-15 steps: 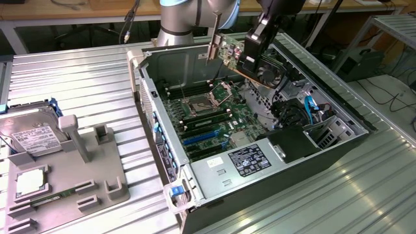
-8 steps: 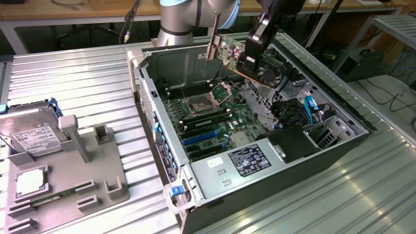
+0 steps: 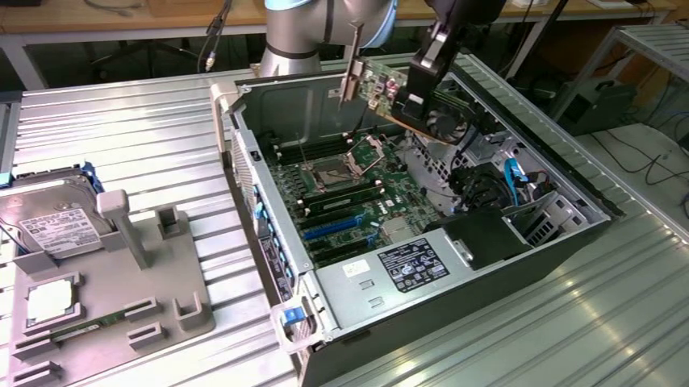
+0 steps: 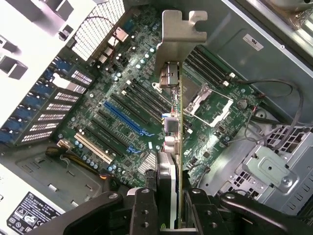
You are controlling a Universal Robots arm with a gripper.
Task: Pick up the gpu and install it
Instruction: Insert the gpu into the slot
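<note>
Ribbed metal benchtop [image 3: 140, 137] carries an open computer case [image 3: 250, 173]. Above its motherboard [image 3: 344, 189] the gripper [image 3: 418, 103] hangs with its jaws clamped on the gpu [image 3: 377, 85], held edge-on with the silver bracket [image 3: 352, 64] leading. The card looks light and stiff but fragile, so holding it by the bare board edges seems wisest.

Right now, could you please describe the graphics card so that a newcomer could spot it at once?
Find the open computer case on the ribbed metal table; above it, the gripper holds the graphics card in the air. It has a long silver bracket at one end, unlike the white-labelled hard drive on the grey holder beside the case.
</note>
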